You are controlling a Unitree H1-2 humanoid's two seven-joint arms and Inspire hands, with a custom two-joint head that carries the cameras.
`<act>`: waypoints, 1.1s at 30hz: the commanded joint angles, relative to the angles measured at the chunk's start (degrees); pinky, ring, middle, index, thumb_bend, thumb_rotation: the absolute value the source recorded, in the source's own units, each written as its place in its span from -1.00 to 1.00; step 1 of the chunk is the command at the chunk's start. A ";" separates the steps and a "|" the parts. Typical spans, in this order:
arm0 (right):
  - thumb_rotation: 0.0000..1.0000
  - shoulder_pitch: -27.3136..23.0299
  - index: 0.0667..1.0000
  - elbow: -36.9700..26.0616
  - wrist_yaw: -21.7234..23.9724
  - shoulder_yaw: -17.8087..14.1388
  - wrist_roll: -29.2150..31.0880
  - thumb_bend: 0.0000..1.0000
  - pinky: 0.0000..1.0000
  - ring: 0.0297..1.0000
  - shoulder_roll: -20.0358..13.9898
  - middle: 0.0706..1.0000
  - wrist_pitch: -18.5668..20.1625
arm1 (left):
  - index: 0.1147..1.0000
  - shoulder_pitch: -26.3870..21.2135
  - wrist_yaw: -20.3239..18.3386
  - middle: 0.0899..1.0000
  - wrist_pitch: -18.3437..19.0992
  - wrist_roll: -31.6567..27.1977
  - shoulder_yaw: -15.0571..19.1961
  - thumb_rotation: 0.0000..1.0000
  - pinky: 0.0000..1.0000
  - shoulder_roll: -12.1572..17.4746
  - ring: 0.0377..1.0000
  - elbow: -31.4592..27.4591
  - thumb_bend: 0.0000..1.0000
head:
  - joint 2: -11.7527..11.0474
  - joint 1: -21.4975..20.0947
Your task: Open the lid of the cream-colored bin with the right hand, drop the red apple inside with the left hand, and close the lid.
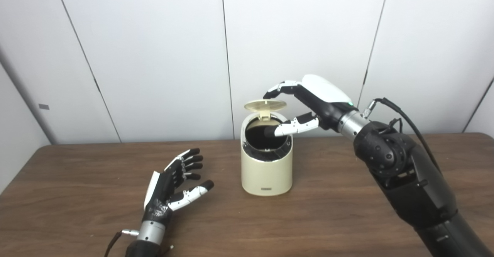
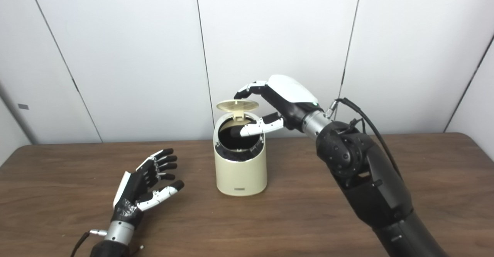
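Two hands are empty with fingers apart, no red apple is visible, so the right hand [image 1: 308, 106] just above the cream-colored bin [image 1: 266, 164] should push the raised lid [image 1: 265, 105] down gently, while the left hand [image 1: 175, 183] waits left of the bin.

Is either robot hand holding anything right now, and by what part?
Left robot hand is open and empty. Right robot hand grips nothing; its fingers sit at the raised lid edge.
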 commanded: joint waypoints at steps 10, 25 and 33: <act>0.20 -2.04 0.33 0.31 -4.95 2.14 -5.36 0.35 0.50 0.70 -2.69 0.36 -14.04 | 0.61 1.58 -0.06 0.51 -0.60 0.73 -0.69 -0.49 0.33 -1.33 0.48 2.38 0.64 | 0.73 0.53; 0.14 1.34 0.31 -2.51 -5.00 1.44 -10.20 0.33 0.74 0.66 -2.64 0.31 -18.86 | 0.60 2.13 0.15 0.51 1.00 0.84 -0.27 -0.52 0.34 -1.61 0.49 0.09 0.61 | 1.72 0.72; 0.19 2.52 0.32 -1.62 -4.88 0.81 -10.15 0.34 0.73 0.65 -2.75 0.31 -20.06 | 0.59 2.12 0.22 0.50 1.05 0.87 -0.13 -0.53 0.33 -1.53 0.47 0.21 0.61 | 2.08 0.68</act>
